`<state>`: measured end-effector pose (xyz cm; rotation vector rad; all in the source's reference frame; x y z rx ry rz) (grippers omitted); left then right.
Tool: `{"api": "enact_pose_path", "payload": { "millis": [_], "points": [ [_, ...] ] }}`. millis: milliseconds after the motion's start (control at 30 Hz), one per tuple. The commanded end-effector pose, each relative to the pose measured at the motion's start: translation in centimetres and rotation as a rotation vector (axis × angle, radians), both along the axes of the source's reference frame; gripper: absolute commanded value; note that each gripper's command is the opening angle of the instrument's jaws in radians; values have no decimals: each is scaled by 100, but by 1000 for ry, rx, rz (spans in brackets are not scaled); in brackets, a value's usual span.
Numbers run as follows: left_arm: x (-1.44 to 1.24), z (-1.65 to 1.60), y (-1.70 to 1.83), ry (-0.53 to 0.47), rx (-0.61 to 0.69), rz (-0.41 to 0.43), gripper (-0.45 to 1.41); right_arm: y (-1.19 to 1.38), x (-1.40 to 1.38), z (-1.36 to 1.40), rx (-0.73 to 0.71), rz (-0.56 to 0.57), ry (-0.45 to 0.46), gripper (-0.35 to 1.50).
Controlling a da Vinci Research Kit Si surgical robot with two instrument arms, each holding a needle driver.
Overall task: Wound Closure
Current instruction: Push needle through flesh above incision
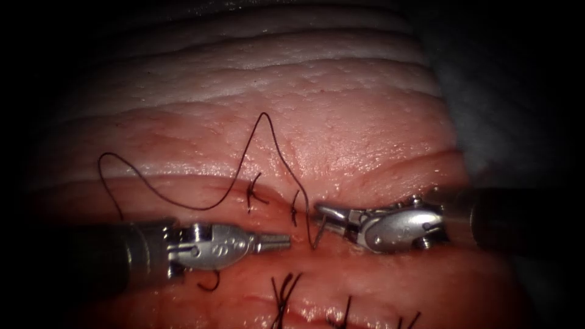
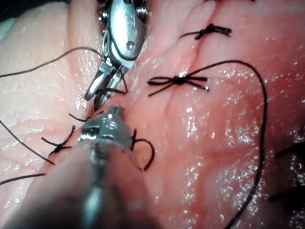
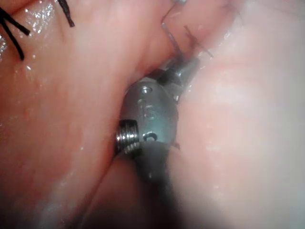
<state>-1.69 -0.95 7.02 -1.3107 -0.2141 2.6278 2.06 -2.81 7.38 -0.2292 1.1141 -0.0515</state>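
Now needle (image 1: 317,234) w/ thread (image 1: 244,161) at right end effector (image 1: 329,220) tips.

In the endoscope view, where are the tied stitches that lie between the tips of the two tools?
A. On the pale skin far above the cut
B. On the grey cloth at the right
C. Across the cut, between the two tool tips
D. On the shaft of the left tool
C: two dark knotted stitches cross the cut in the tissue, between the left end effector and the right end effector.

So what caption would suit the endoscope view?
Right tool grips the needle beside the tissue's stitched cut; left tool shut, empty.
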Motion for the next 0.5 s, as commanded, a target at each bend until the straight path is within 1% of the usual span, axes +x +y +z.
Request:
{"api": "enact_pose_path", "payload": {
  "millis": [33,267,500],
  "points": [
    [-5,5,0,-1,0,0,-37,0,7,10,31,6,6,-35],
    [-5,4,-1,2,-1,-2,-37,-1,-3,30,157,24,21,-35],
    [-6,4,-1,3,-1,-3,-37,-9,5,36,236,-16,8,-35]
  ]
}}
